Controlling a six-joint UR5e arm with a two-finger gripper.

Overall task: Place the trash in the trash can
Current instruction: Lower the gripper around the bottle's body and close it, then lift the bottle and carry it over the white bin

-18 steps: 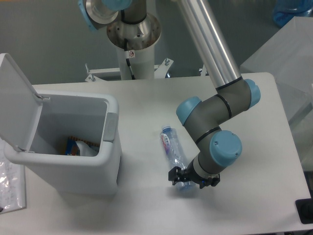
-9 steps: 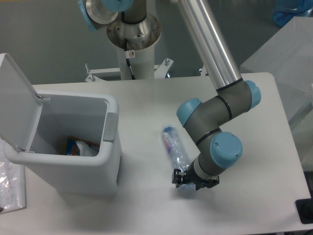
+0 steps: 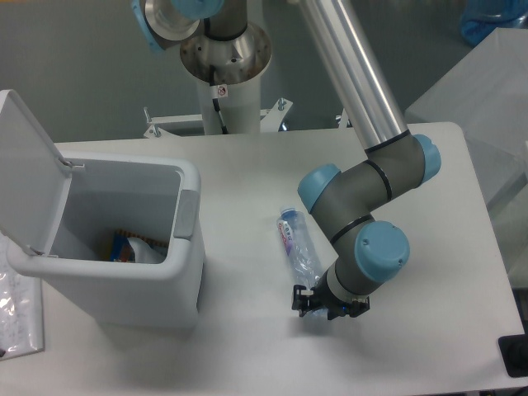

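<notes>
A crushed clear plastic bottle (image 3: 297, 246) with a blue-white-red label lies on the white table, its capped end toward the back. My gripper (image 3: 317, 307) is shut on the bottle's near end, right of the trash can. The trash can (image 3: 115, 272) is a white bin at the left with its lid (image 3: 25, 177) flipped open and a grey latch tab (image 3: 188, 216) on its right side. Some colourful and white items (image 3: 132, 247) lie inside it. The small crumpled wrapper with green marks is not in view.
A flat clear sheet with dark specks (image 3: 16, 313) lies at the left edge beside the bin. The arm's base column (image 3: 224, 74) stands at the back. A dark object (image 3: 515, 355) sits at the table's front right corner.
My gripper has closed on the bottle's near end. The bottle has shifted slightly right and toward the back, its capped end swinging with it.
</notes>
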